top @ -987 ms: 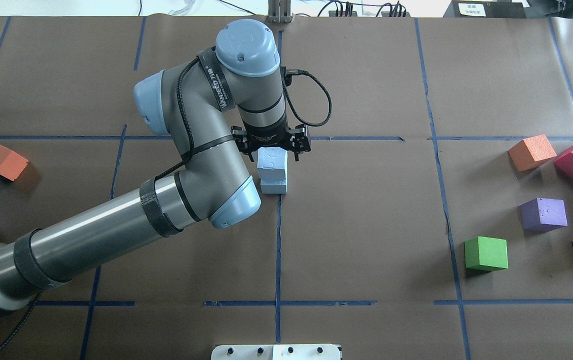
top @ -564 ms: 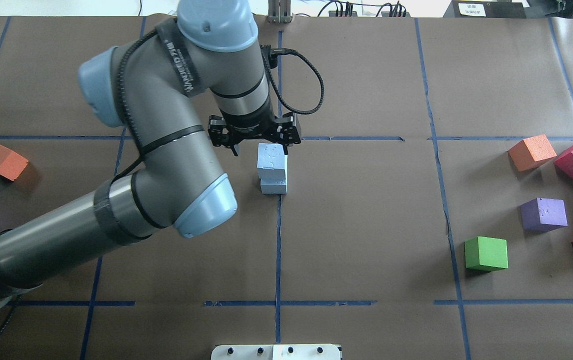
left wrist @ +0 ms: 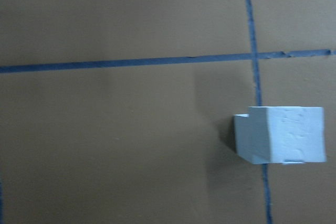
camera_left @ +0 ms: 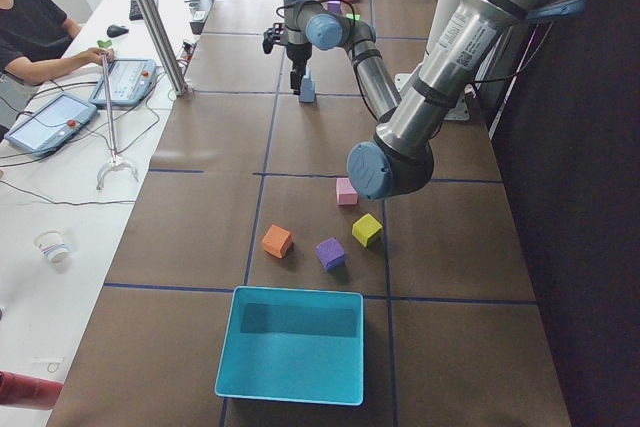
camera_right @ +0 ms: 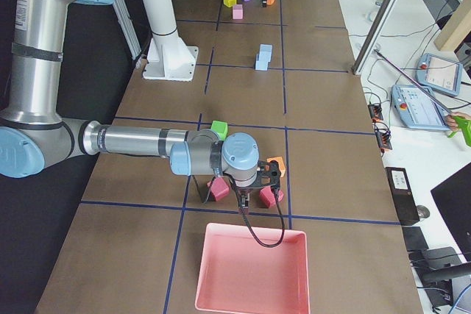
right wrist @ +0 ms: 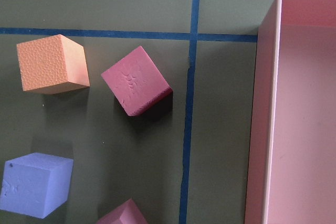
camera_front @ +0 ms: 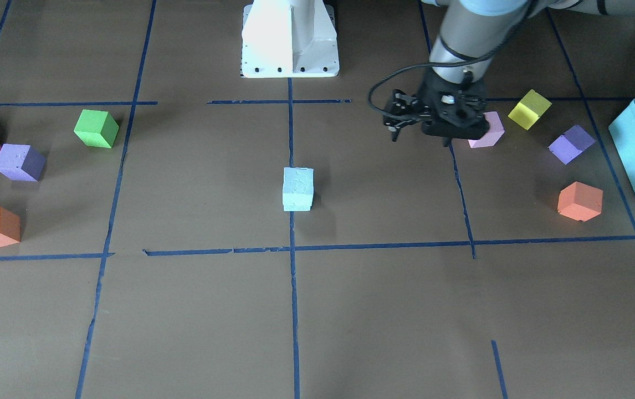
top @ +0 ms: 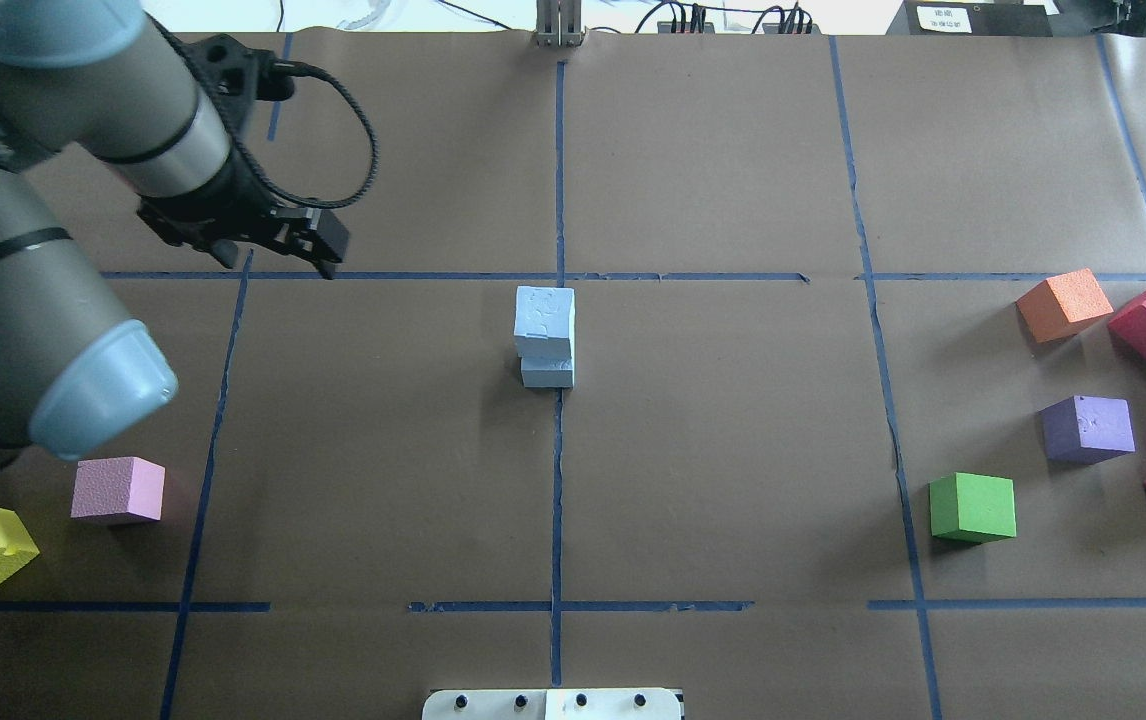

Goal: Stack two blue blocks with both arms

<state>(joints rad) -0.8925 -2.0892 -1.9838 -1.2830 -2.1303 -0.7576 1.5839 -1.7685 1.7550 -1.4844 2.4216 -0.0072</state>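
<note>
Two-high, showing blue blocks (top: 544, 338) stacked just by the central tape cross (top: 560, 277), with left gripper (top: 278, 262) wide and empty well aside, seemingly clearing the finished stack; right gripper (camera_right: 254, 196) also wide and empty.

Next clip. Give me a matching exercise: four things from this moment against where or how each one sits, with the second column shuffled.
1. blue blocks
2. left gripper
3. green cube
4. pink tray

A. nothing in it, at the far end on the robot's right
B. stacked one on the other
C. open, holding nothing
D. lying singly on the robot's right side

Pairs: 1-B, 2-C, 3-D, 4-A
</note>
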